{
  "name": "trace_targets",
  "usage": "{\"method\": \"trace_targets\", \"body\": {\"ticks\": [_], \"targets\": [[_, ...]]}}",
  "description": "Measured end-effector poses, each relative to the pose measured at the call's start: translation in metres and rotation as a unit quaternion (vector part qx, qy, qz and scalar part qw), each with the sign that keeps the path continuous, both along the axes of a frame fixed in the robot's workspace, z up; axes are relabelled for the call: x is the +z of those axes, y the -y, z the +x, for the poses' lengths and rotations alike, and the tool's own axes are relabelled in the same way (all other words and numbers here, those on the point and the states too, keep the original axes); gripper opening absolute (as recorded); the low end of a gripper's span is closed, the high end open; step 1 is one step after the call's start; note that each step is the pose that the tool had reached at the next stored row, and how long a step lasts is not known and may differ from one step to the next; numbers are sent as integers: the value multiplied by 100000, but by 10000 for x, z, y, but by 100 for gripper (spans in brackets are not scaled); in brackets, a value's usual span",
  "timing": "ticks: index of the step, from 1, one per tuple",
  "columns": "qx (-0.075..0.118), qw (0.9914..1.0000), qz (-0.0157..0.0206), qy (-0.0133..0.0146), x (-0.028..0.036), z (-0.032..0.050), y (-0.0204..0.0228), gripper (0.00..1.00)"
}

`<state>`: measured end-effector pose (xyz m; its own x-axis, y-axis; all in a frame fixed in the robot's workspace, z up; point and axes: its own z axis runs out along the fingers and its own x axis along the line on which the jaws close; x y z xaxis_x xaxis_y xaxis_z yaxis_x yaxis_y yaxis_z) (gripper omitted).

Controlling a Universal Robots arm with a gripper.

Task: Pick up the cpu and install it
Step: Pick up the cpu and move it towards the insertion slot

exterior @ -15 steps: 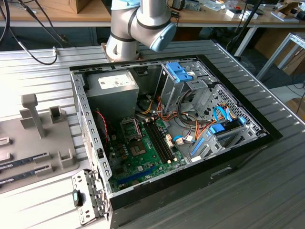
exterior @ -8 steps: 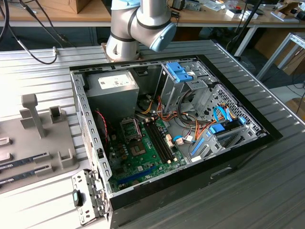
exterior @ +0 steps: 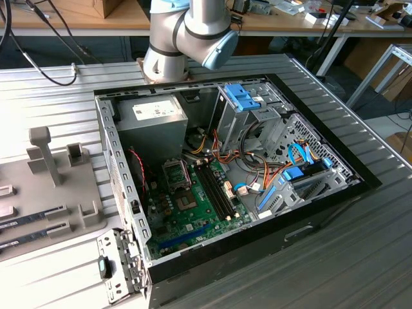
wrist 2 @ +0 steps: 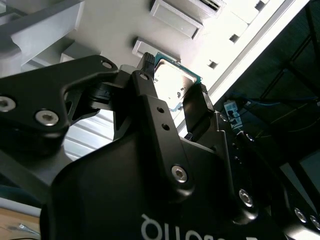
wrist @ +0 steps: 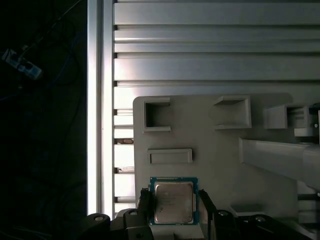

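The gripper (wrist: 173, 194) is clenched on the cpu (wrist: 173, 201): in both wrist views one black finger (wrist: 144, 204) lies against each of two opposite edges of the chip. The cpu (wrist 2: 172, 82) is a small flat square with a dull silver-grey metal lid, lightly marked, and a thin green rim around it; it lies face up and level between the fingers (wrist 2: 196, 102) of the gripper (wrist 2: 174, 73). It sits over a pale grey fixture plate (wrist: 215, 150); whether it rests on the plate or is clear of it, I cannot tell. Just past the cpu the plate carries a shallow oblong slot (wrist: 170, 156), then two square pockets (wrist: 156, 115) (wrist: 233, 111), with a grey raised block (wrist: 280, 155) off to one side. The plate lies on a ribbed aluminium tabletop (wrist: 215, 60), beyond whose edge all is dark. In the exterior view the fixture plate (exterior: 90, 215), holding two dark memory sticks (exterior: 32, 215), is at the exterior view's left, well apart from the open computer case (exterior: 309, 222). The case's metal side wall (exterior: 116, 161) stands between the plate and the green motherboard (exterior: 193, 212), where the socket (exterior: 175, 172) lies with red wires (exterior: 138, 168) just beside it. The arm (exterior: 187, 29) rises behind the case.
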<state>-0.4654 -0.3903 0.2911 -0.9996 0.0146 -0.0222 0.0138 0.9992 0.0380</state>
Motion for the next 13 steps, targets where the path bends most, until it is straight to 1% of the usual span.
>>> {"method": "trace_targets", "body": {"ticks": [13], "targets": [[-1,100000,1,0,52,0,0,47]]}}
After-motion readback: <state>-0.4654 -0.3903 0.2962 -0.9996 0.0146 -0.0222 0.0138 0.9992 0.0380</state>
